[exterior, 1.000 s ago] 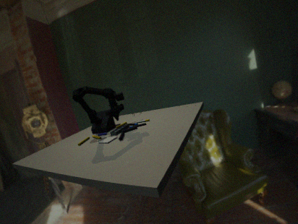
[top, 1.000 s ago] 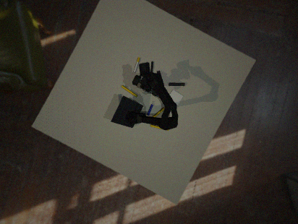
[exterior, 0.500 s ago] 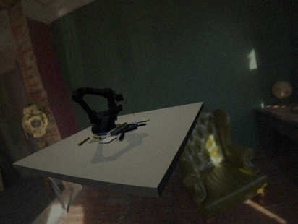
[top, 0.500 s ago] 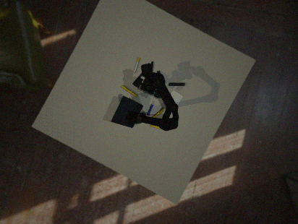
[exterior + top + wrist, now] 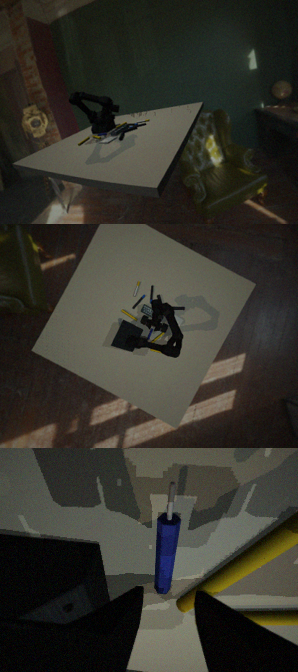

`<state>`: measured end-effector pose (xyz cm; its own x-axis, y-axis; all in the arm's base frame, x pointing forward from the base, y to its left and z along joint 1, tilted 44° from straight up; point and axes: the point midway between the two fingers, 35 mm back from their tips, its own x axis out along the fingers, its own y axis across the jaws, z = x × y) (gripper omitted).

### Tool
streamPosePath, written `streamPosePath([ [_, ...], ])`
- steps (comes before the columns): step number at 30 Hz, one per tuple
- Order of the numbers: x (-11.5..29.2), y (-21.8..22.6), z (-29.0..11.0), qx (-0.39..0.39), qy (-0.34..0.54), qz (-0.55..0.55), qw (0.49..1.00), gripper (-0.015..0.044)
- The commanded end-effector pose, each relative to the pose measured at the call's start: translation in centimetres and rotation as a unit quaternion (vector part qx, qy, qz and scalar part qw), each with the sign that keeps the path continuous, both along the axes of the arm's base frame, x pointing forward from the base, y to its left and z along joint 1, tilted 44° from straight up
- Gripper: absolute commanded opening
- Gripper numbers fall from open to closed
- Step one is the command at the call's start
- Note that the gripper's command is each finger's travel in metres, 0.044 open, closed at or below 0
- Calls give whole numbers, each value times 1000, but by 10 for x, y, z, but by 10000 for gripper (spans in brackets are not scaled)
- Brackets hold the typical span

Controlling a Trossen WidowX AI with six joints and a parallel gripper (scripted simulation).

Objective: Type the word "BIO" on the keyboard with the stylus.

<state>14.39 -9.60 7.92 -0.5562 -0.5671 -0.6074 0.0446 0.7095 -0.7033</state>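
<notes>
A blue stylus with a thin pale tip lies flat on the desk. In the wrist view it points away from me, and its near end lies just ahead of the gap between my fingers. My gripper is open and holds nothing; it hangs low over the stylus. The small keyboard lies on the desk just beyond my wrist, partly hidden by the arm. It does not show in the wrist view.
A yellow pen lies slanted right beside the stylus, and another yellow pen lies left of the keyboard. More pens lie scattered beyond the keyboard. The arm's dark base block stands close on the left. An armchair stands beside the desk.
</notes>
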Motion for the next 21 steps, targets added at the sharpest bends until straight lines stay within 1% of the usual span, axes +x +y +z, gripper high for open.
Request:
streamPosePath([
  [1,-2,-1,-1,4,5,-3,1000,150],
  [21,-4,-11,-14,4,5,-3,1000,150],
])
